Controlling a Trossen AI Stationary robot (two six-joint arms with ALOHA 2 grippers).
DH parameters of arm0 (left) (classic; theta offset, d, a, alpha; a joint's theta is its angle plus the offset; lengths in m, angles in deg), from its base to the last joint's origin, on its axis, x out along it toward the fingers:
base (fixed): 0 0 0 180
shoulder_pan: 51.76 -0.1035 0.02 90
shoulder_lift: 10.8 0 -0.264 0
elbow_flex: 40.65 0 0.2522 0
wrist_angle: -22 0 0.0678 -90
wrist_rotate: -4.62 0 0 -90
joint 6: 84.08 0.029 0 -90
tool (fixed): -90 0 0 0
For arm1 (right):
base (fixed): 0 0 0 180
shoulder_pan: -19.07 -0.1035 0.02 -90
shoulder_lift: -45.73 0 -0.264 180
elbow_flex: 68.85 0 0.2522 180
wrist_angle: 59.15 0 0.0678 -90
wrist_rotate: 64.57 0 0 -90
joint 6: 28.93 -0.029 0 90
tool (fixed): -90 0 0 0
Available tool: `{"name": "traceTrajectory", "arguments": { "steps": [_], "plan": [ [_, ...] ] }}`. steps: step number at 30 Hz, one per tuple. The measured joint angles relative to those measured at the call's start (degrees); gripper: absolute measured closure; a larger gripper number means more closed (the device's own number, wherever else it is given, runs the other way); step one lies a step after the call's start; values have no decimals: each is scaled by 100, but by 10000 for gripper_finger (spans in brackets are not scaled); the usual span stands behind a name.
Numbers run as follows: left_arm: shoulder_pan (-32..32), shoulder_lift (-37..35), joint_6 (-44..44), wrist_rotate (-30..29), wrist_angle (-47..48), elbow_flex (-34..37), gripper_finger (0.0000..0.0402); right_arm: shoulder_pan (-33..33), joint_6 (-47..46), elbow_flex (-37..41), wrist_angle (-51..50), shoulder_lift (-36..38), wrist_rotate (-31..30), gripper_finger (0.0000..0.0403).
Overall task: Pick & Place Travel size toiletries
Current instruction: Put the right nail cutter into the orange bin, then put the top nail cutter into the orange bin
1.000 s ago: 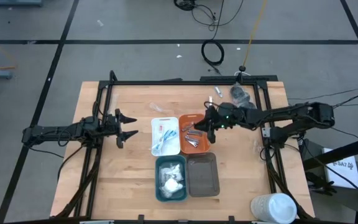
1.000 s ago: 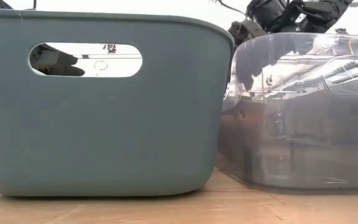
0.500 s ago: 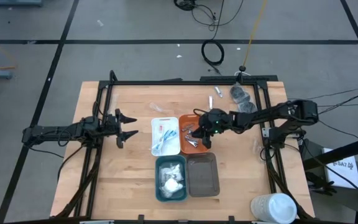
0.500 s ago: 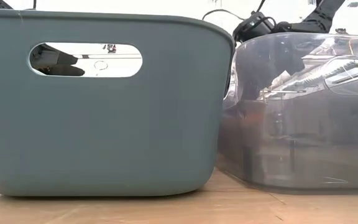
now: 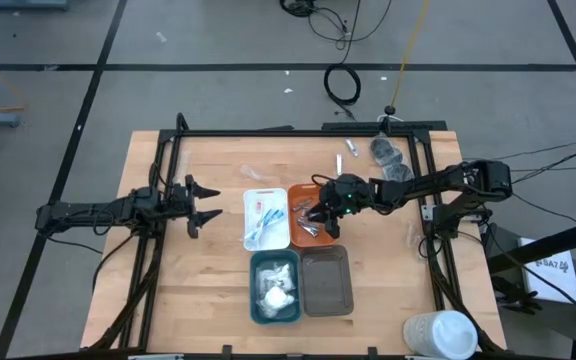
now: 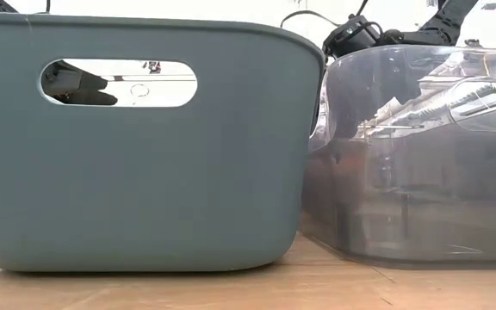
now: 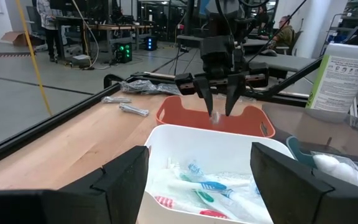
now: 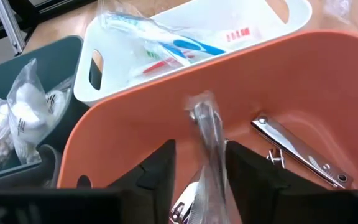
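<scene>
Orange tray (image 5: 308, 216) sits beneath the right gripper (image 5: 326, 212), whose partly parted fingers seem to be letting a clear-wrapped silver piece (image 8: 207, 134) drop among other silver pieces, so the placing step looks underway and lifting clear should follow, while the left gripper (image 5: 200, 203) waits spread wide beside the white tray (image 5: 265, 220).

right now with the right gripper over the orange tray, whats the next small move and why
Probably open the right gripper wider and lift clear. It hangs over the orange tray, and the clear-wrapped silver piece sits between its fingers above the nail clippers already inside, so dropping it here should land it in the tray.
</scene>
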Motion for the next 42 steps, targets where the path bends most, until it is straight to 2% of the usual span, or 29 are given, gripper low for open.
{"name": "traceTrajectory", "arguments": {
  "steps": [10,15,17,21,25,34,42],
  "plan": [
    [0,0,-2,-2,0,0,128,8,-37,-4,46,0,-2,214],
    [-2,0,0,-2,0,-2,128,318,217,-546,-731,235,-14,205],
    [-1,-2,-1,-1,1,0,128,526,531,-873,-1385,368,-84,205],
    [0,-2,-2,-4,2,0,128,1003,1073,-1503,-2252,370,-765,208],
    [0,-2,-1,-2,1,0,128,1730,1217,-1815,-2596,372,-1349,211],
    [-2,0,-2,0,0,0,128,3538,644,-1814,-2776,-3,-1379,218],
    [-1,0,0,-2,0,0,128,3879,594,-1803,-2692,-915,-1346,217]
  ]
}}
